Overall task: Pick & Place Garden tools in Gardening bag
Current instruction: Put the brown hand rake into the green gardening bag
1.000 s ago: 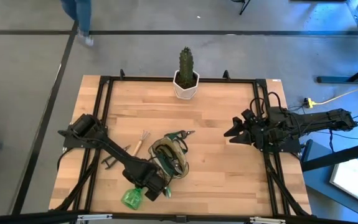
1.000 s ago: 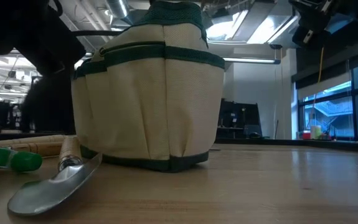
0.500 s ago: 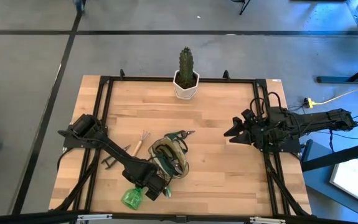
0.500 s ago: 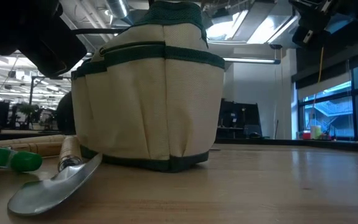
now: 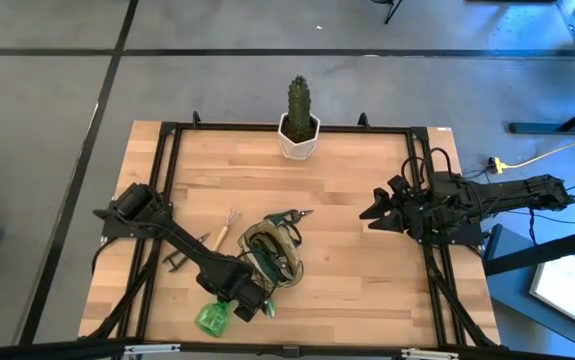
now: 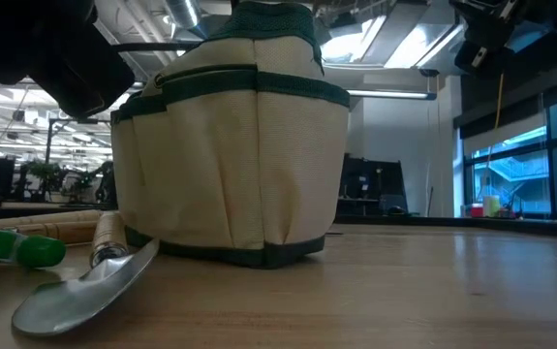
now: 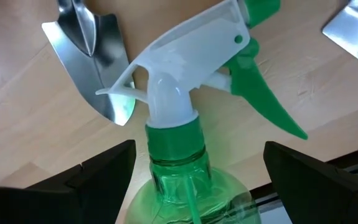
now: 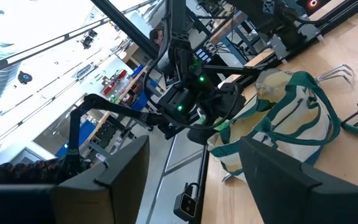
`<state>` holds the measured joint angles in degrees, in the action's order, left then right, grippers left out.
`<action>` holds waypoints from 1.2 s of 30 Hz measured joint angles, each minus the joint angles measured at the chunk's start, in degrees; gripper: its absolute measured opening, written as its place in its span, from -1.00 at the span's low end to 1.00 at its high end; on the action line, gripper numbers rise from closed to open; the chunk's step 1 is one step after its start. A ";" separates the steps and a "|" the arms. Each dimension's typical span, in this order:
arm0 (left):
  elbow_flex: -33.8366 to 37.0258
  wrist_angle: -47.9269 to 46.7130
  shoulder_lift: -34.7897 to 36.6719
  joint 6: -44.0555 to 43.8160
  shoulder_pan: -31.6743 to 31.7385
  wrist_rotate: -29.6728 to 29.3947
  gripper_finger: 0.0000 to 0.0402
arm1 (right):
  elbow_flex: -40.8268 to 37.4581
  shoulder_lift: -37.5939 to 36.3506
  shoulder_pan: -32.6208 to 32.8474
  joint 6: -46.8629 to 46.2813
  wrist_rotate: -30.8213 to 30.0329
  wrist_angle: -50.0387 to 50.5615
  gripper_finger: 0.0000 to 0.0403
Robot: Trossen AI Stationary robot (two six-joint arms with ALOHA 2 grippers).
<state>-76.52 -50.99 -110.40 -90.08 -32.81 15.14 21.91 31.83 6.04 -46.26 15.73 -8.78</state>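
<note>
A translucent green spray bottle (image 7: 185,180) with a white trigger head lies on its side near the table's front edge (image 5: 210,318). My left gripper (image 7: 194,180) points steeply down over it, open, one finger on either side of the bottle's neck and apart from it. The olive-and-tan gardening bag (image 5: 272,252) stands upright on its base just beyond it. A silver trowel (image 7: 91,56) lies beside the bottle's head. A small hand rake (image 5: 229,220) and dark pruning shears (image 5: 180,257) lie left of the bag. My right gripper (image 5: 372,213) waits open and level at the table's right side.
A green cactus in a white pot (image 5: 299,125) stands at the middle of the far edge. A second silver blade (image 7: 353,28) lies near the bottle's nozzle. Bare wood stretches between the bag and my right arm. A black frame (image 5: 167,180) borders the tabletop.
Neither arm nor any tool has moved. A person beyond the table's far edge has walked out of the high view.
</note>
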 joint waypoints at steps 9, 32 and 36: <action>-0.52 -4.29 2.98 -1.14 -0.18 -5.33 0.74 | 0.00 0.02 -0.02 0.00 -0.04 0.04 0.25; 2.74 -24.82 16.38 -17.89 -0.41 -14.16 0.73 | 0.00 0.00 -0.04 0.00 -0.68 0.01 0.25; 11.15 -13.85 22.90 -24.59 -2.32 -14.66 0.65 | 0.00 0.00 -0.04 0.00 -0.66 0.02 0.25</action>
<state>-65.37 -64.83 -87.50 -114.68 -35.13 0.47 21.91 31.83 6.00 -46.26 15.06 -8.76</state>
